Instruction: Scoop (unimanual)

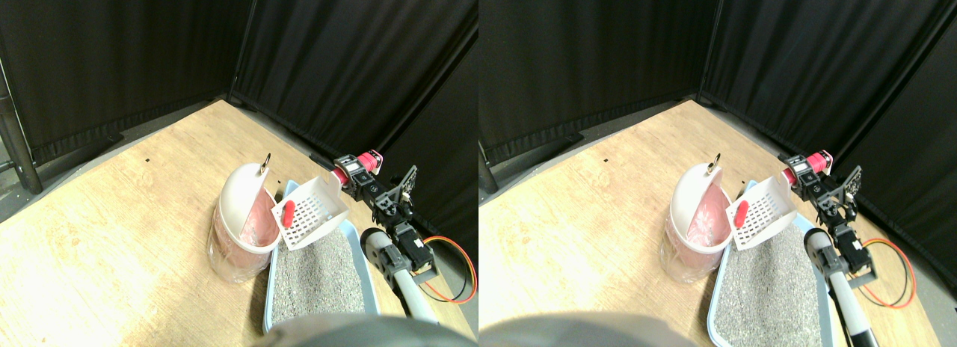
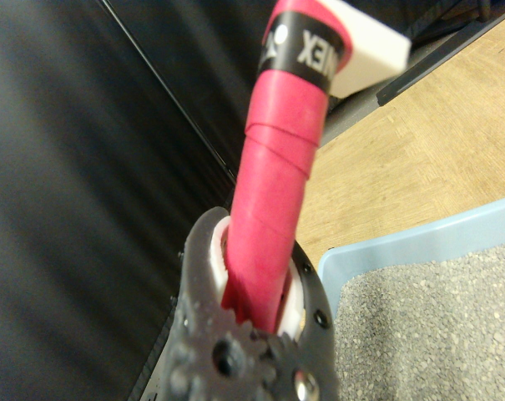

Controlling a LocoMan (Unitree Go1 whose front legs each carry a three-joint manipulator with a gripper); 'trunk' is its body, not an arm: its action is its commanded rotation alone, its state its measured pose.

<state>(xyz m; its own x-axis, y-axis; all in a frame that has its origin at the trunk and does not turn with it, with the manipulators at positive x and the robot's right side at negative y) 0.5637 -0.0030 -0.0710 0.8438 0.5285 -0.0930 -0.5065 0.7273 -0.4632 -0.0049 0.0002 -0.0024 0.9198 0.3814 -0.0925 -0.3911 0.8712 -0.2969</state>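
Our right gripper (image 1: 351, 175) clamps the scoop's red-wrapped handle (image 2: 279, 192), holding the light, rigid slotted scoop (image 1: 314, 211) with its small red piece (image 1: 287, 212) beside the bin (image 1: 243, 227), above the litter tray (image 1: 274, 283).

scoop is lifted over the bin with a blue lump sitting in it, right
Not quite: the lump in the white slotted scoop is red, not blue. The stereo pair view shows it, with the scoop raised beside the open bin, above the litter tray.
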